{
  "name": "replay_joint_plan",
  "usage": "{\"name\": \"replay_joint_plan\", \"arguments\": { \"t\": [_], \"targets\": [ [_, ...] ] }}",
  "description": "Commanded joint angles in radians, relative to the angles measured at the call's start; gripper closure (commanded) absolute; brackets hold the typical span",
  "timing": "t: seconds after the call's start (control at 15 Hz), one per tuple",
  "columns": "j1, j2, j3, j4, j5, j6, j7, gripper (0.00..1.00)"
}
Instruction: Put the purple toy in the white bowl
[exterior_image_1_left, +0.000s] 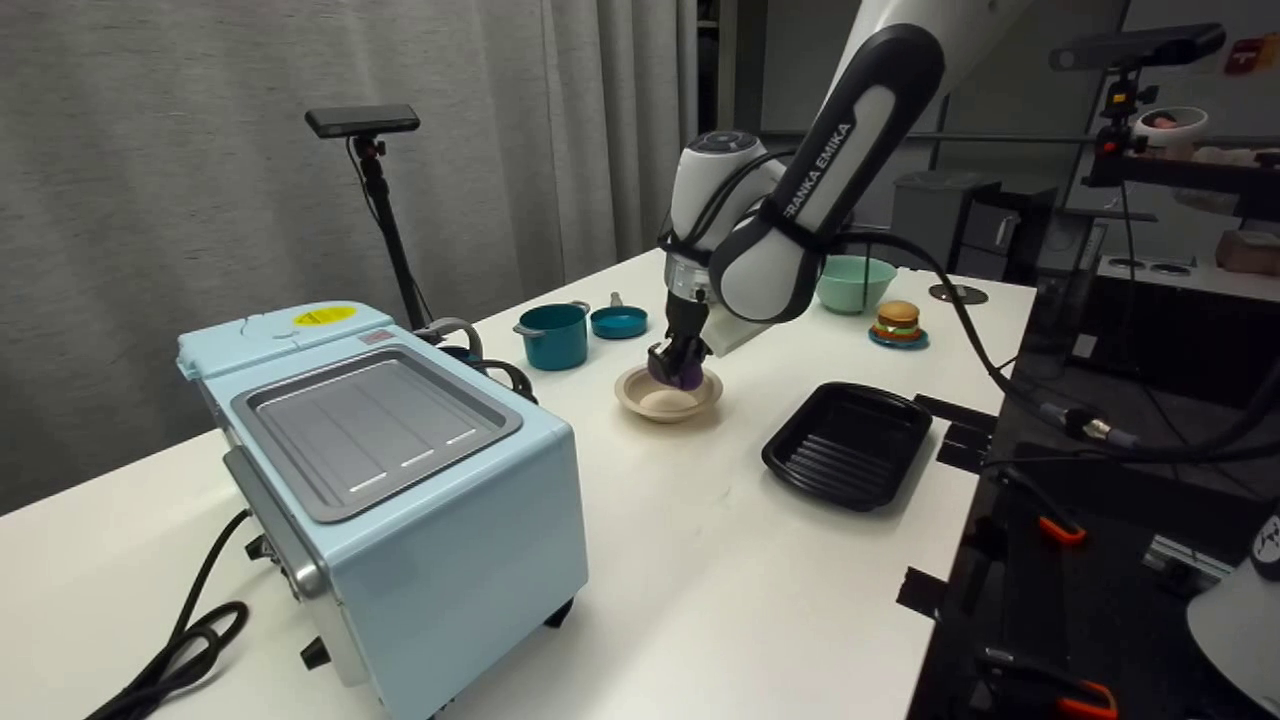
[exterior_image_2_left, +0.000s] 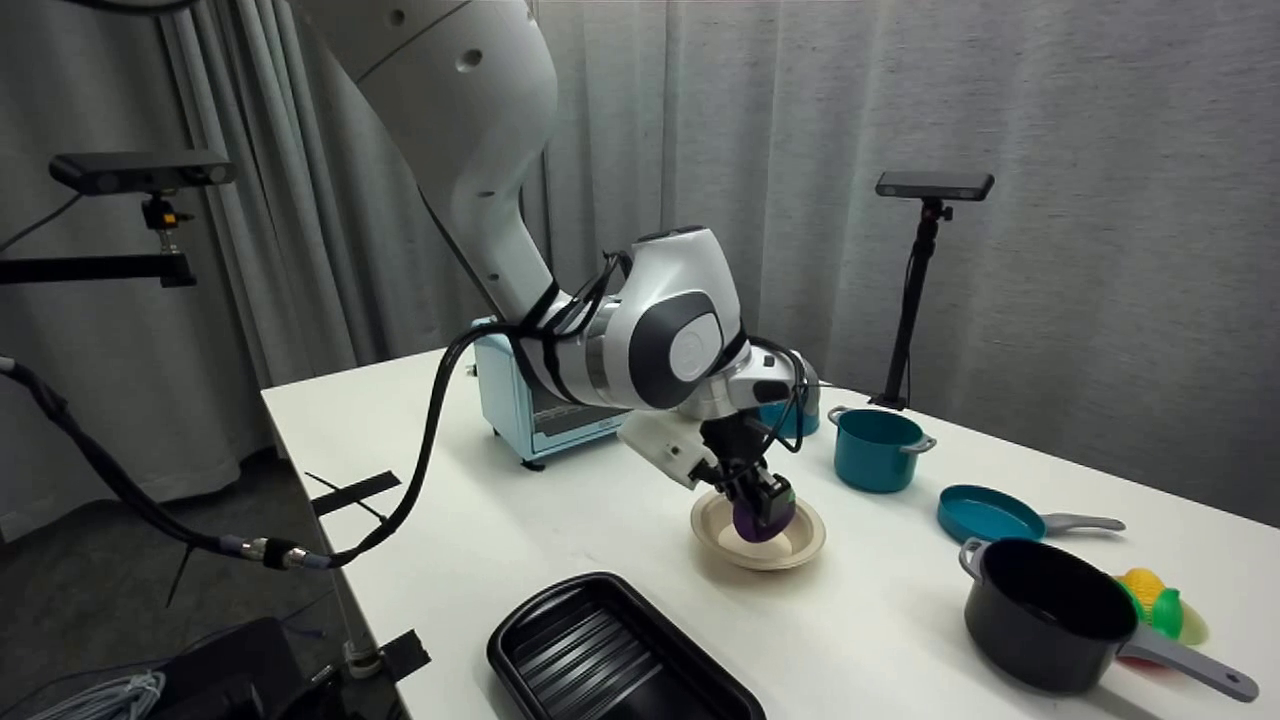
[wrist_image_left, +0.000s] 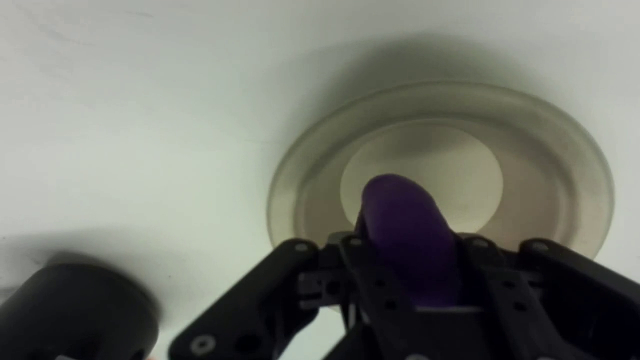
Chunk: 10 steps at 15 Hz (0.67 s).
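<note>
White arm (exterior_image_2_left: 470, 130) slanting down, wrist (exterior_image_1_left: 688, 278) bent, claw (wrist_image_left: 414, 245) pointing downward (fingers (wrist_image_left: 367, 272) clamped short of meeting)

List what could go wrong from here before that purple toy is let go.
The purple toy is rounded and the white bowl shallow, so it may roll or bounce once released. In the wrist view the toy appears roughly over the middle of the bowl, but it could still roll against the side. The pincer hangs low over the bowl; it might catch the rim and nudge it when opening.
</note>
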<state>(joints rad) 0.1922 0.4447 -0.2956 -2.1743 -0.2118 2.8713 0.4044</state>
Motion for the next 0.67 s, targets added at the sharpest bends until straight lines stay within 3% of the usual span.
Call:
{"name": "replay_joint_plan", "arguments": {
  "t": [0.0,0.07,0.53,0.6],
  "targets": [
    [0.062,0.072,-0.067,0.044,-0.035,0.026,0.071,0.7],
    [0.076,0.081,-0.077,0.049,-0.034,0.024,0.079,0.51],
    [0.124,0.083,-0.114,0.069,-0.017,0.017,0.106,0.0],
    [0.127,0.074,-0.119,0.069,-0.018,0.019,0.109,0.0]
  ]
}}
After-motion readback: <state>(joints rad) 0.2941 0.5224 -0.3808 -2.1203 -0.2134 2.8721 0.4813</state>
